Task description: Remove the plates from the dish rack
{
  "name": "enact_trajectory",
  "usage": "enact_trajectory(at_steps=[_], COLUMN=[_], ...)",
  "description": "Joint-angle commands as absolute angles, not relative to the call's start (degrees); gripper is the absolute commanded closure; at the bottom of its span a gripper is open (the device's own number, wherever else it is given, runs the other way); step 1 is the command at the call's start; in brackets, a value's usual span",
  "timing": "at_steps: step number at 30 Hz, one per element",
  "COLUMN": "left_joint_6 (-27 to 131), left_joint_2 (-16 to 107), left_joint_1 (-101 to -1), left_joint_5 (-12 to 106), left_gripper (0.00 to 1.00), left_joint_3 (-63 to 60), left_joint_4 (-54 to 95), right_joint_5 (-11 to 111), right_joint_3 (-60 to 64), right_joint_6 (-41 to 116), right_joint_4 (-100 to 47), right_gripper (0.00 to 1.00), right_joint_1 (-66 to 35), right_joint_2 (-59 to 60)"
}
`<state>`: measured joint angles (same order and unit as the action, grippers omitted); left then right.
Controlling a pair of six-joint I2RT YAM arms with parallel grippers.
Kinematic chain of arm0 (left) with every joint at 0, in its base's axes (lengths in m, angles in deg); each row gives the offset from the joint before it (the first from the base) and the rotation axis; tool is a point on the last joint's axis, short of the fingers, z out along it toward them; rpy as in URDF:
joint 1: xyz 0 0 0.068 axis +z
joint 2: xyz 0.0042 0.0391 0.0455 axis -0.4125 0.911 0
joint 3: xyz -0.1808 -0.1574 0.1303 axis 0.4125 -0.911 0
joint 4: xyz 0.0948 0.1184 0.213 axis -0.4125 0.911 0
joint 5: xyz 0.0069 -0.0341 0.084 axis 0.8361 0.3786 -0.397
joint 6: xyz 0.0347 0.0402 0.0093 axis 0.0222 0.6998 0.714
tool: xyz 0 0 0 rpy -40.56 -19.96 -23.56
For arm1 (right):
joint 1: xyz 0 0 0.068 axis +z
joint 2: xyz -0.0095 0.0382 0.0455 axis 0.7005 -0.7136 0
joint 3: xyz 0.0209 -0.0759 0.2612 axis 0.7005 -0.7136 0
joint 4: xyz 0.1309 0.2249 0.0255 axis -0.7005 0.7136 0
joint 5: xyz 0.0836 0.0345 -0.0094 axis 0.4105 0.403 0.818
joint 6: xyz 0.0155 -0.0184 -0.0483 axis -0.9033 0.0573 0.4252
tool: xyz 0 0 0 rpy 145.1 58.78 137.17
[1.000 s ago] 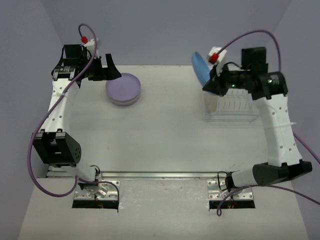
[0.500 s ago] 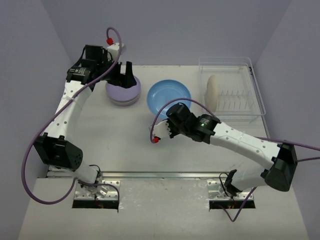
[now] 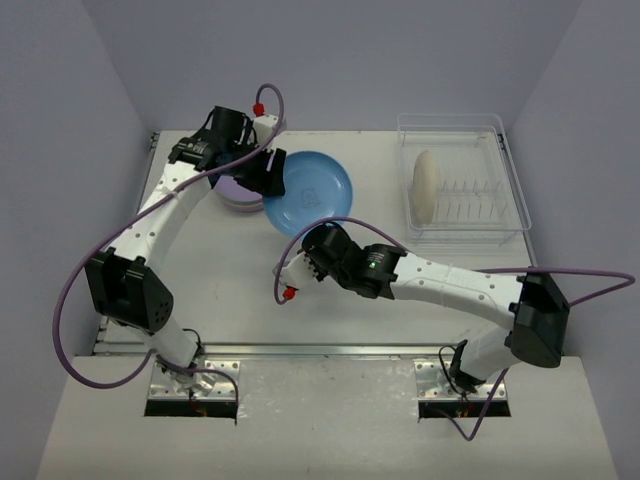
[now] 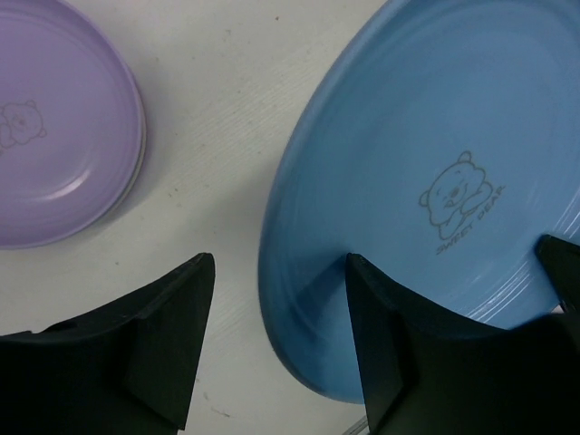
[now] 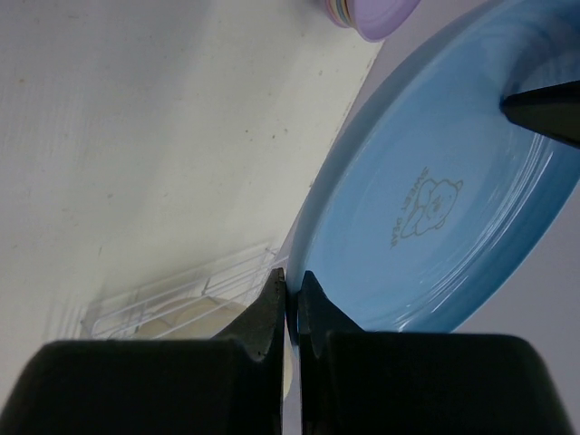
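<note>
A blue plate (image 3: 310,190) hangs tilted over the table's middle, and my right gripper (image 3: 318,238) is shut on its near rim (image 5: 292,283). My left gripper (image 3: 272,178) stands open astride the plate's left rim (image 4: 278,265), one finger over the plate's face and the other over the table, neither pressing. A lavender plate (image 3: 232,196) tops a stack just left of the blue one, showing in the left wrist view too (image 4: 54,127). At the back right the clear dish rack (image 3: 500,205) holds an upright cream plate (image 3: 425,186).
The left arm crosses over part of the lavender stack. Purple cables loop off both arms. The rack (image 5: 172,294) shows behind the right fingers, with the tip of a left finger (image 5: 544,113) at the blue plate's far rim.
My right arm carried the blue plate from the rack leftward to the table's middle. My left gripper swung right from the lavender stack to the plate's rim, its jaws narrowing.
</note>
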<state>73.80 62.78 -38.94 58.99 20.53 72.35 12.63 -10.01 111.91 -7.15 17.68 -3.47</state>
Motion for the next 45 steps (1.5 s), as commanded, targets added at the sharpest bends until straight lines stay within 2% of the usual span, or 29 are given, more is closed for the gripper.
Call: enact_trajectory(at_steps=[1,4,6,9,11,13,15,17,18,27,31,34,41,44,45], left_joint_6=[72.6,71.5,70.8,70.0,69.4,68.7,67.9,66.9,66.2,62.3,61.3,61.4,61.6,61.9,62.0], left_joint_2=[63.2,63.8,64.6,64.7,65.1,65.6,66.4,68.3,69.7,83.4,89.5,92.7,97.0,97.0,96.8], left_joint_1=[-39.4,-39.4,-39.4,-39.3,-38.9,-37.3,-34.7,-30.7,-28.4,-17.9,-16.0,-15.7,-15.0,-14.8,-14.8], left_joint_5=[57.0,59.0,59.4,58.6,58.3,59.1,60.8,62.0,61.8,59.9,59.2,58.0,55.8,55.2,55.1], left_gripper=[0.61,0.79,0.95,1.0,1.0,1.0,1.0,1.0,1.0,1.0,1.0,1.0,0.99,0.85,0.75], left_joint_3=[20.1,21.2,22.0,22.6,23.2,23.7,24.5,26.1,27.3,39.8,45.2,47.5,49.0,47.7,47.1], left_joint_4=[69.6,69.1,69.0,67.9,67.8,67.6,67.3,67.1,67.0,68.2,69.2,69.4,69.5,69.6,69.7], right_joint_5=[9.8,9.5,9.3,9.1,9.4,10.0,10.9,12.4,13.3,23.3,29.2,36.7,54.1,61.5,62.7], right_joint_3=[-8.6,-9.5,-10.0,-10.9,-11.3,-11.1,-10.5,-9.4,-8.3,-1.9,0.7,3.8,11.0,14.1,15.1], right_joint_6=[113.3,113.1,112.5,112.0,111.1,109.4,107.3,103.7,102.2,86.0,79.9,73.5,66.0,63.5,62.8], right_joint_4=[-13.0,-13.2,-12.8,-12.6,-12.1,-11.1,-9.6,-7.4,-5.5,6.2,10.2,14.0,22.6,25.0,25.6], right_gripper=[1.0,1.0,1.0,0.97,0.84,0.62,0.53,0.36,0.32,0.29,0.34,0.41,0.39,0.34,0.32], right_joint_1=[18.2,18.2,18.1,17.9,17.2,16.2,14.6,11.7,9.7,-7.9,-16.1,-25.7,-41.4,-47.1,-48.6], right_joint_2=[-2.5,-2.2,-1.8,-1.4,-0.7,-0.1,0.4,1.0,1.3,5.7,7.7,8.1,4.7,2.0,1.3])
